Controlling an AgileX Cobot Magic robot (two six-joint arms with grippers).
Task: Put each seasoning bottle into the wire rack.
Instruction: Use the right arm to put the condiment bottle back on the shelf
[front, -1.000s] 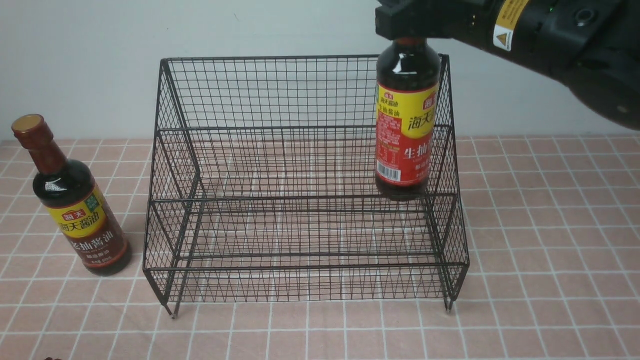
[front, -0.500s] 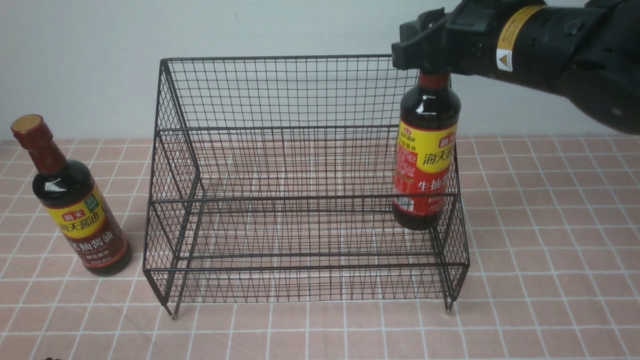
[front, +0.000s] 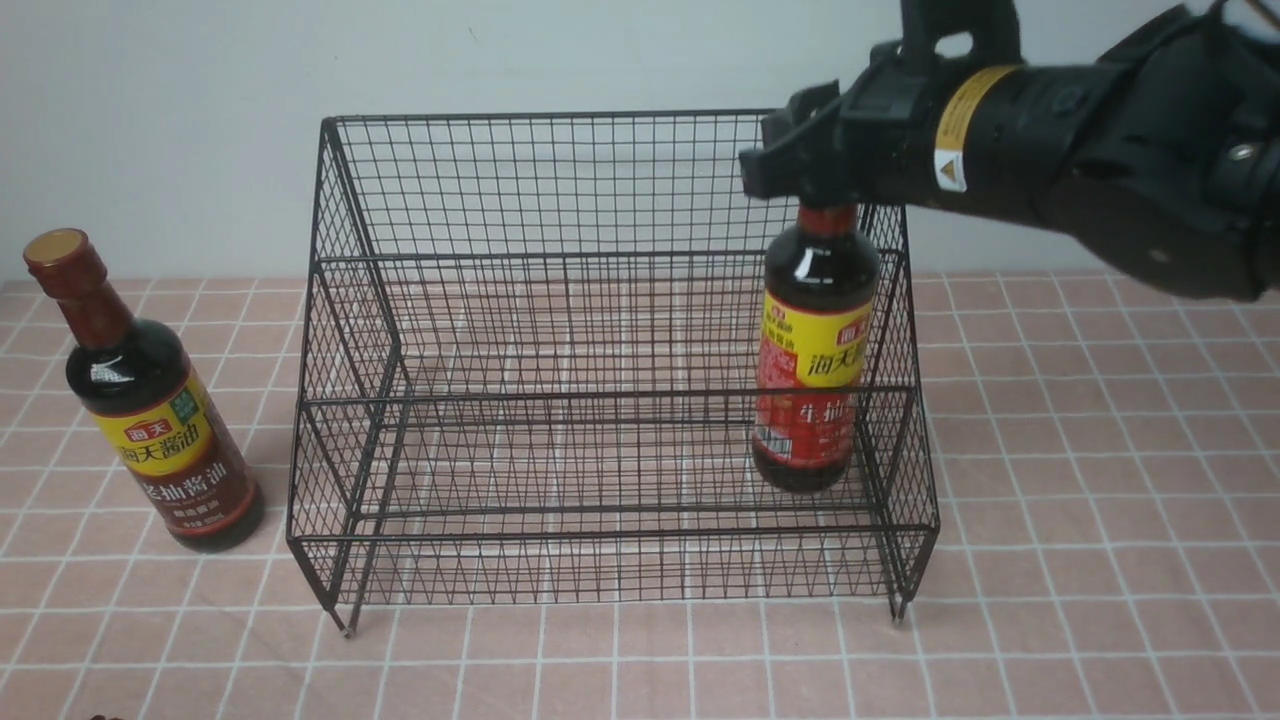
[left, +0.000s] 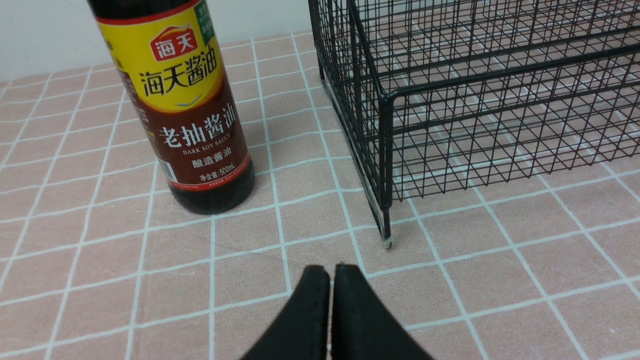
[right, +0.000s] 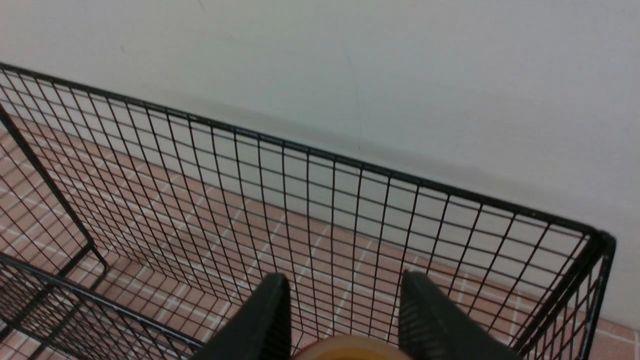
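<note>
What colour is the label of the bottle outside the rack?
The bottle has a label yellow above, dark brown below; left wrist view shows it best.

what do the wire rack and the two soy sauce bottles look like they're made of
The wire rack: thin metal rods, probably steel, in a matt black coat; a rigid open grid. The red-label bottle and brown-label bottle: clear glossy walls with highlights over dark liquid, so glass or hard plastic, cannot tell which; glossy printed labels. The brown-label bottle's cap: smooth tan, probably plastic.
</note>
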